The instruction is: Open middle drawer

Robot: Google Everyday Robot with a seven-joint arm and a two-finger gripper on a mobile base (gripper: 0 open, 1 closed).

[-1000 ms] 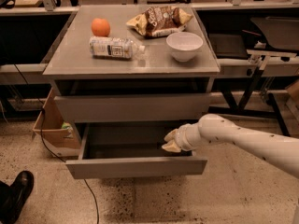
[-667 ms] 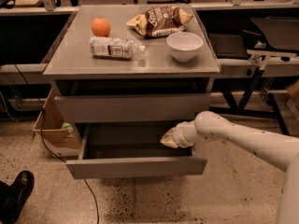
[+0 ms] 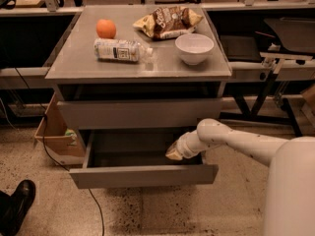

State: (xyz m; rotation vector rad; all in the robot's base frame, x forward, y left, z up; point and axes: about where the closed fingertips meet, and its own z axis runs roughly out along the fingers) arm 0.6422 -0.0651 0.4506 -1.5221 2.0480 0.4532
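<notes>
Drawer (image 3: 142,175): grey, wide and shallow, with a flat front and no handle. It is pulled out under the closed top front (image 3: 140,113), and we see its box interior.
Gripper (image 3: 173,153): over the drawer's right side, behind its front.
Grip: closed.

This looks like a robotics lab or workshop rather than a home. Metal-framed workbenches (image 3: 266,77) line the back, and the speckled hard floor (image 3: 162,210) carries a loose cable (image 3: 96,208) and a cardboard box (image 3: 51,132), while a grey drawer cabinet (image 3: 138,113) stands alone with an orange (image 3: 106,28) on its counter (image 3: 74,60). A white robot arm (image 3: 246,144) reaches in from the right, its hand (image 3: 174,152) inside the pulled-out middle drawer (image 3: 142,176).
</notes>
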